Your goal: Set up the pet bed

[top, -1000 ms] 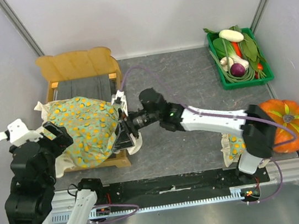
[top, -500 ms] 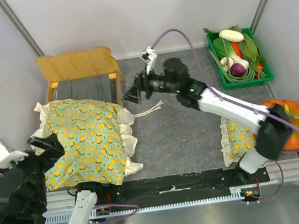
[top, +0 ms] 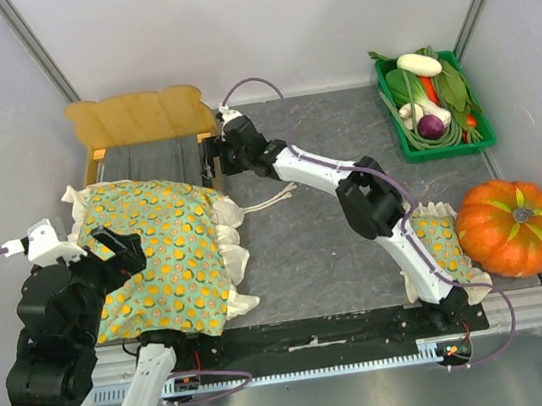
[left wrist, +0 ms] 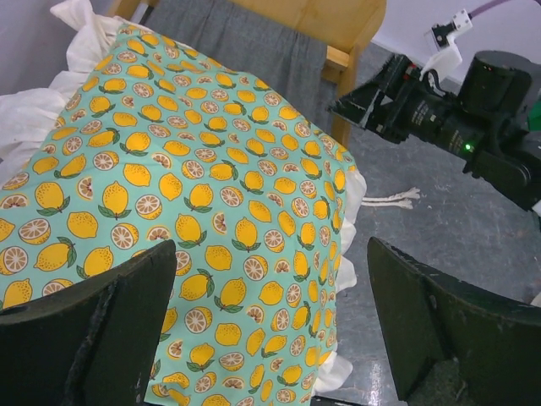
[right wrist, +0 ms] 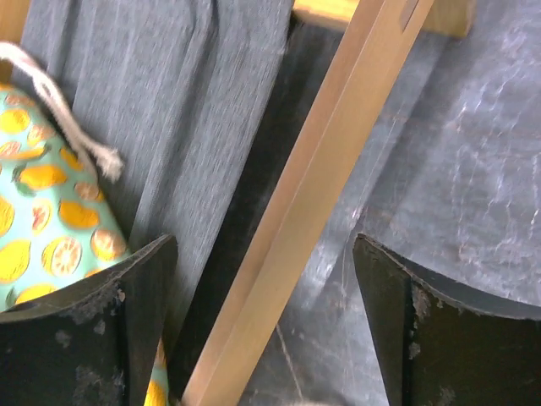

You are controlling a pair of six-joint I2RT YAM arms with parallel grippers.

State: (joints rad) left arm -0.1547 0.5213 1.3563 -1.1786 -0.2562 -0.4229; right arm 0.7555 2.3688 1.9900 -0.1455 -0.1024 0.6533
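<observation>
Far left, by the near table edge: left gripper point(top: 116, 249) poised above the green lemon-print blanket point(top: 162, 254), jaws spread wide, grasping nothing. Under that blanket, toward the back-left corner: pet bed point(top: 143, 120), headboard upright at the rear, grey slats bare at the head end, foot end buried beneath ruffled cloth spilling over both sides. At the bed's right side rail: right gripper point(top: 212, 159), jaws likewise agape, straddling the wooden rail in its wrist view, clamped on nothing. Just right of the bed, a loose white cord point(top: 272, 199) on the grey tabletop. Further right, well apart from the bed: matching pillow point(top: 440, 243) near the right arm's base, just beside an orange pumpkin point(top: 512, 227); at the back, a green crate of vegetables point(top: 441, 141). Judged from the layout: bedding stage, blanket on and spread fairly smooth over the foot end, pillow not yet placed. Next, probably: closing the right gripper on the wooden side rail to shift the bed, blanket and all.
</observation>
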